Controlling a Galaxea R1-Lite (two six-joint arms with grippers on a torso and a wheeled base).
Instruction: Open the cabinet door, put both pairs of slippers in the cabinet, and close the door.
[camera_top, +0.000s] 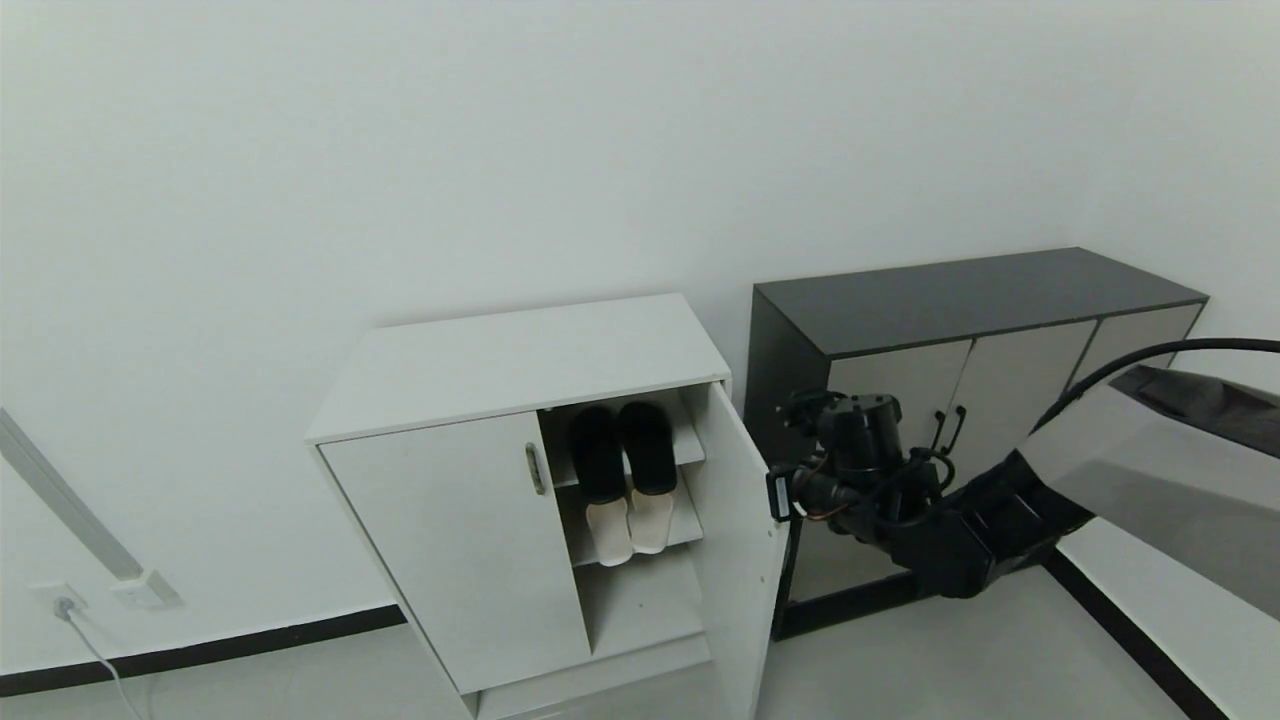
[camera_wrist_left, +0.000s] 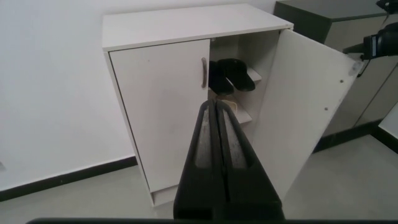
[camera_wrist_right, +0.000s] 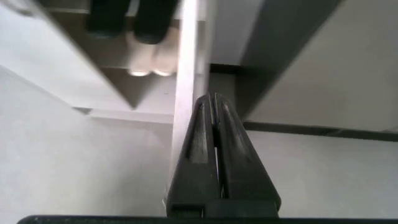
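Observation:
The white cabinet (camera_top: 520, 360) has its right door (camera_top: 735, 520) swung open and its left door shut. A black pair of slippers (camera_top: 625, 450) lies on the upper shelf, toes inward. A pale pair of slippers (camera_top: 630, 525) rests on the shelf below. My right gripper (camera_top: 780, 495) is shut and sits against the outer face of the open door near its free edge (camera_wrist_right: 186, 81). In the right wrist view both pairs (camera_wrist_right: 130, 15) show past the door. My left gripper (camera_wrist_left: 216, 104) is shut on nothing, held in front of the cabinet, apart from it.
A grey cabinet with a dark top (camera_top: 980, 300) stands close to the right of the white one, just behind the open door and my right arm. A wall socket with a cable (camera_top: 65, 605) is low on the left. Bare floor lies in front.

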